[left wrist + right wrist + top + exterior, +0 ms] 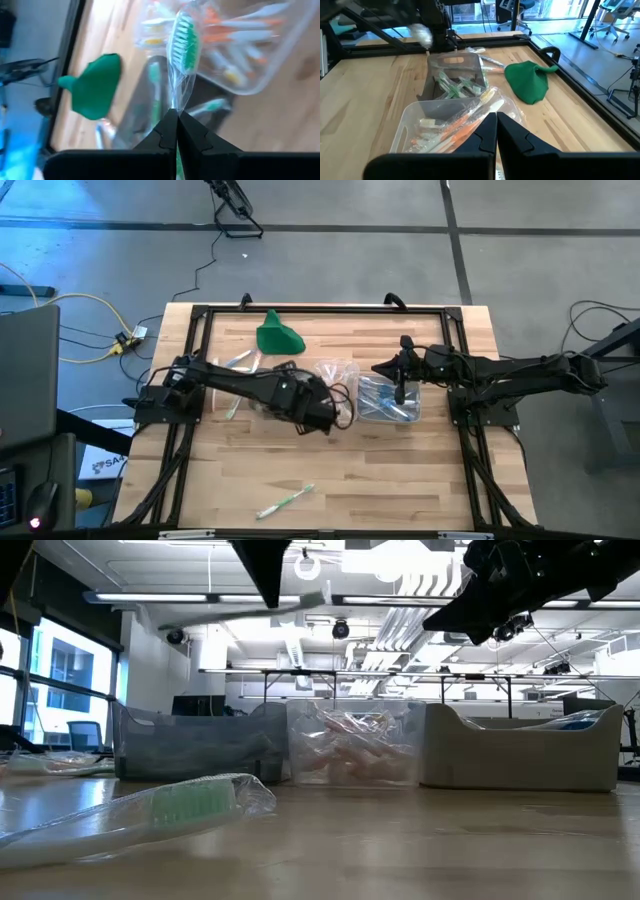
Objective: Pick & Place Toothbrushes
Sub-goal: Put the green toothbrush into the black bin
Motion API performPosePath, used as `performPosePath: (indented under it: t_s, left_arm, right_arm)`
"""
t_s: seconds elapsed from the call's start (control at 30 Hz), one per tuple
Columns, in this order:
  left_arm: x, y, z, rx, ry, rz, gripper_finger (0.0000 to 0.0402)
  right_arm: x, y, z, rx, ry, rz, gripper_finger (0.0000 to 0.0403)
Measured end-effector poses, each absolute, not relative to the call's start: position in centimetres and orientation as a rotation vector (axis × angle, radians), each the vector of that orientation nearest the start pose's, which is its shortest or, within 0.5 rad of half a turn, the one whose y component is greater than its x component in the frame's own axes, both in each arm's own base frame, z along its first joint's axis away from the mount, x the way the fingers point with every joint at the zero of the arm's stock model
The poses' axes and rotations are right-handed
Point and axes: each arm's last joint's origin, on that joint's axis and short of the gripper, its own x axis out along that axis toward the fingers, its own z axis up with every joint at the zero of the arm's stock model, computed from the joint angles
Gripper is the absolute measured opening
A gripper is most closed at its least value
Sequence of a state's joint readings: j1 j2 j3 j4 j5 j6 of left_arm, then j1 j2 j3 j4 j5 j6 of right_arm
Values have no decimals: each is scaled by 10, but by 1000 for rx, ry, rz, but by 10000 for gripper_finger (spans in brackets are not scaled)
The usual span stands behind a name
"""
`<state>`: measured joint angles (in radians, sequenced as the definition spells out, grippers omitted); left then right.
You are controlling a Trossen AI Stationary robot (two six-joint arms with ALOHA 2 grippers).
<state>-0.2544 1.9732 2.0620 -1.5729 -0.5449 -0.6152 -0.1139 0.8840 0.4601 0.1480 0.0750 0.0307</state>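
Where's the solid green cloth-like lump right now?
High view: the green cloth-like lump lies near the table's far edge, left of centre, just beyond the left hand and the clear tubs.

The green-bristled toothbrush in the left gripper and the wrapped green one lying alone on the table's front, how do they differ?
The green-bristled toothbrush is clamped in the left gripper above the clear plastic tubs; the lone wrapped toothbrush lies flat on the bare wooden table, far from both grippers. Both have green bristles and clear wrapping.

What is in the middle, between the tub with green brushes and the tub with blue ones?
In the low view, the tub of orange brushes stands between the green tub and the blue tub.
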Motion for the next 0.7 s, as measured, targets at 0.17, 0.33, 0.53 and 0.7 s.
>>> performPosePath:
  t_s: [0.17,0.33,0.53,0.7]
  left_arm:
    - [364,-58,325,107,1273,655,0]
    - [363,-43,304,127,1359,695,0]
    - [353,-28,286,124,1418,736,0]
    - [353,-19,275,47,1341,708,0]
  right_arm:
    - [192,-24,234,39,287,-192,3]
    - [192,-24,234,39,289,-193,3]
    - [192,-24,234,39,290,-193,3]
    - [192,-24,234,39,290,-193,3]
